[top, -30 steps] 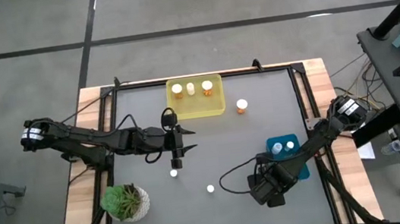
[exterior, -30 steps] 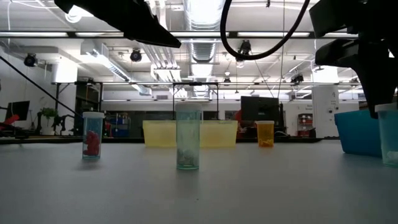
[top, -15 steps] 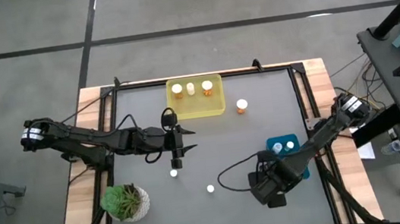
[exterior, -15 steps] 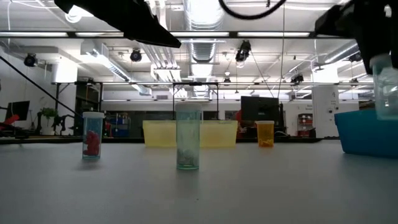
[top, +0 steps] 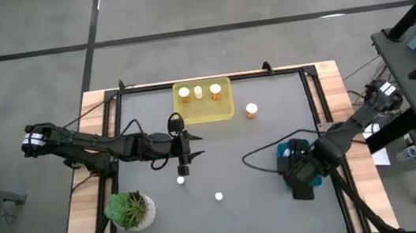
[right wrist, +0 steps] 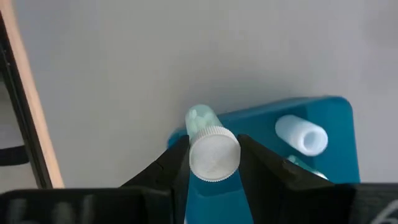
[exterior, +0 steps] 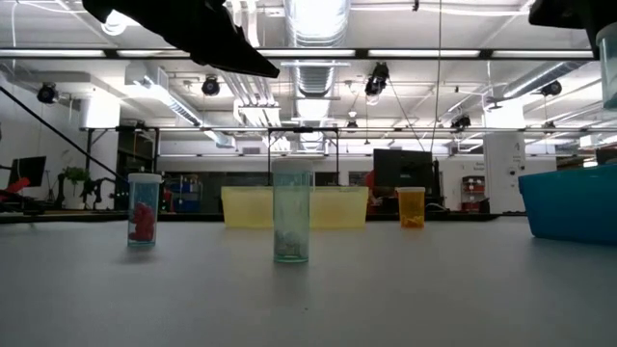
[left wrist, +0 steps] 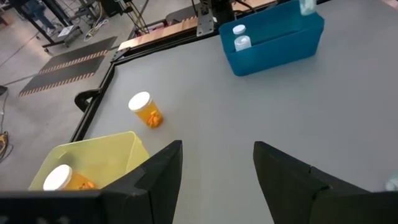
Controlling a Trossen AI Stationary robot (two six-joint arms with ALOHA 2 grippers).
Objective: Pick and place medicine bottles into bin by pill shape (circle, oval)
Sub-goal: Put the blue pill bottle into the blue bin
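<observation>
My right gripper point(top: 294, 155) is shut on a small clear bottle with a white cap point(right wrist: 213, 153), above the blue bin point(top: 281, 152). The bottle also shows at the right edge of the low view point(exterior: 609, 58). My left gripper point(top: 185, 167) is open and empty above the table's middle left. Two white-capped bottles point(top: 181, 180) point(top: 219, 197) stand on the table. One orange bottle point(top: 251, 110) stands right of the yellow bin point(top: 204, 110), which holds three bottles. The blue bin holds two small bottles point(left wrist: 239, 36). My right gripper pinches the clear bottle between its two fingers point(right wrist: 177, 158), on its two sides just below the white cap point(right wrist: 200, 134). The fingers come from above, pointing down. The bottle is lifted clear, cap up, over the near rim of the blue bin point(right wrist: 311, 180).
A potted green plant point(top: 130, 209) stands at the near left. In the low view a bottle with red pills point(exterior: 145, 209) and a clear bottle point(exterior: 291, 210) stand in front, with the yellow bin point(exterior: 246, 206) and the orange bottle point(exterior: 411, 206) behind.
My right gripper has lifted the clear bottle off the table. It has carried the bottle up and toward the table's right and far edges, to a place above the blue bin. The bottle stays upright in the hold.
</observation>
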